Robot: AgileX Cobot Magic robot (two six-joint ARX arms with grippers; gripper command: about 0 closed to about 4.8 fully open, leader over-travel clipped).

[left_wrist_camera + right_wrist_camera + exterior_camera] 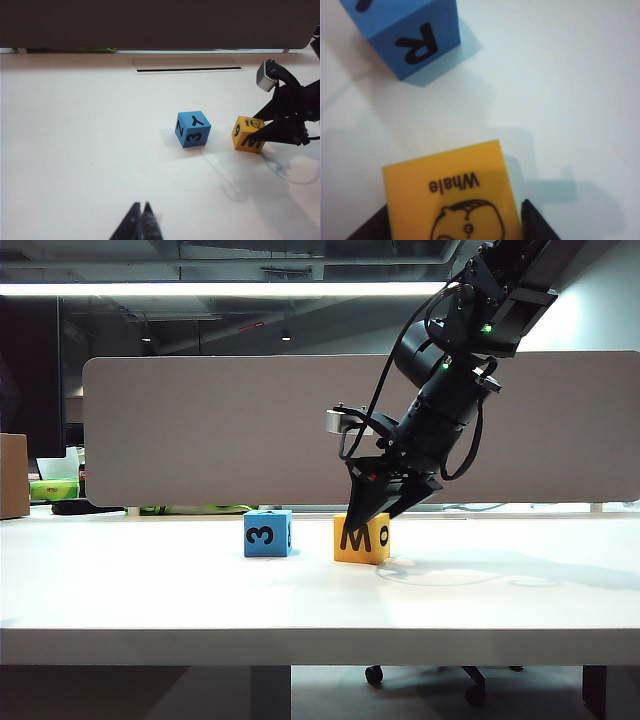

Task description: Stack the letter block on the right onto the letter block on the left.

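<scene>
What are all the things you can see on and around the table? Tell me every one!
yellow letter block: one, yellow with black letters and a whale picture on top, on the table, right of the blue one, apart from it
blue letter block: one, blue with black letters, on the table, left of the yellow one
table: one, white, holds both blocks
divider panel: one, pale grey, behind the table
cardboard box: one, brown, far left edge
right end effector: one, black, fingers either side of the yellow letter block, closing
left end effector: one, black, fingers together, high over bare table, far from the blocks
</scene>
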